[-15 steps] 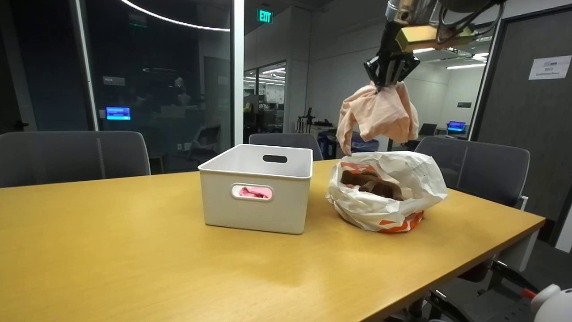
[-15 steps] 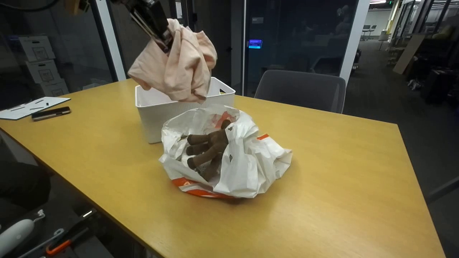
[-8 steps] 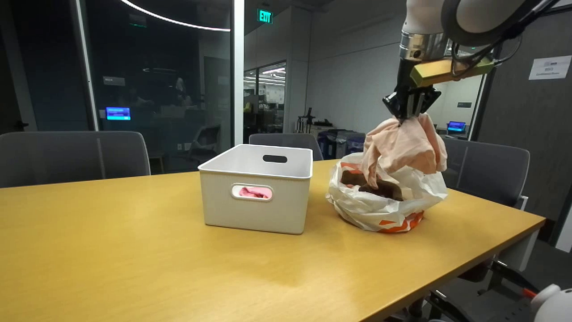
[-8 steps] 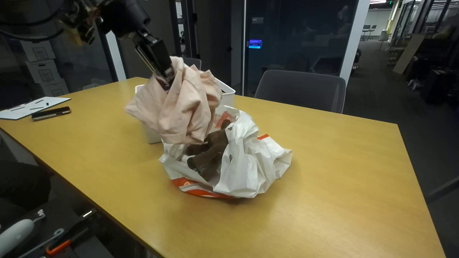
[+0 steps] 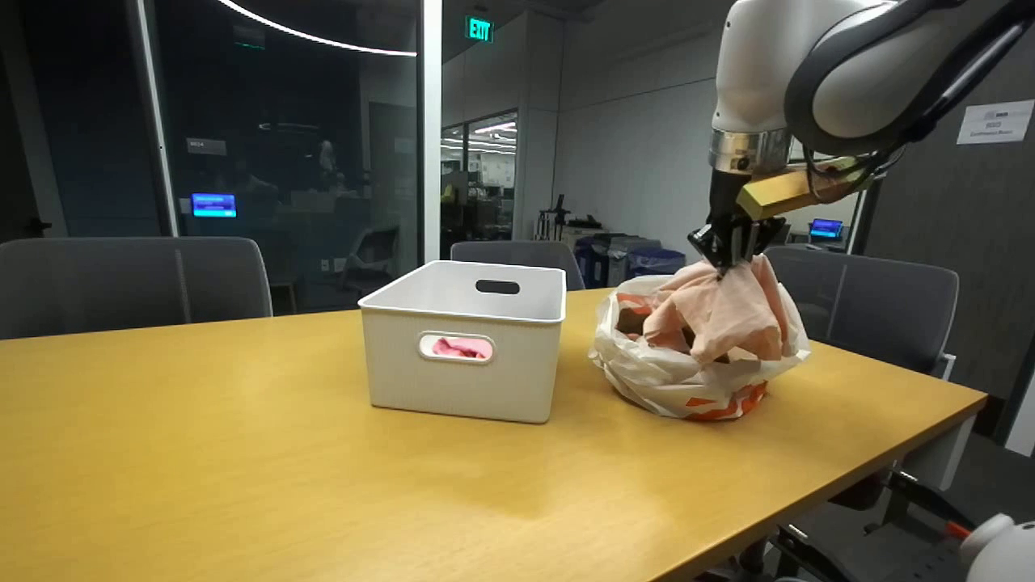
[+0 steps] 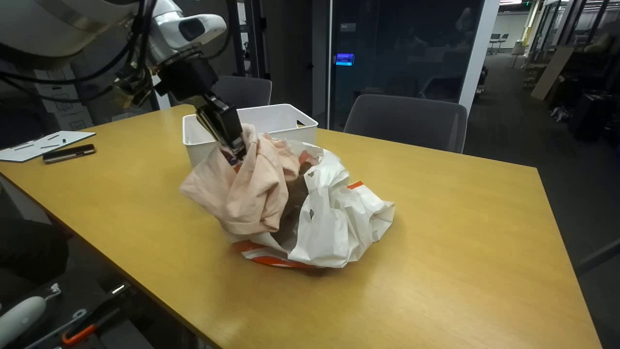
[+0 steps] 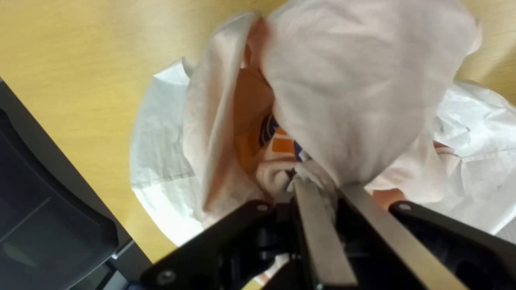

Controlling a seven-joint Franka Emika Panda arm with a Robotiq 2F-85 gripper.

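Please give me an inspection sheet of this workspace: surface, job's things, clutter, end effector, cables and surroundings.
Surface: yellow table, with patches of glare.
Job's things: pink cloth hangs over the opening of a white bag; brown item shows inside the bag; white box stands beside it, something pink showing inside.
Clutter: black object and white sheet on the table.
End effector: shut on the pink cloth.
Cables: dark cables run along the arm.
Surroundings: grey chairs, glass wall, green exit sign.
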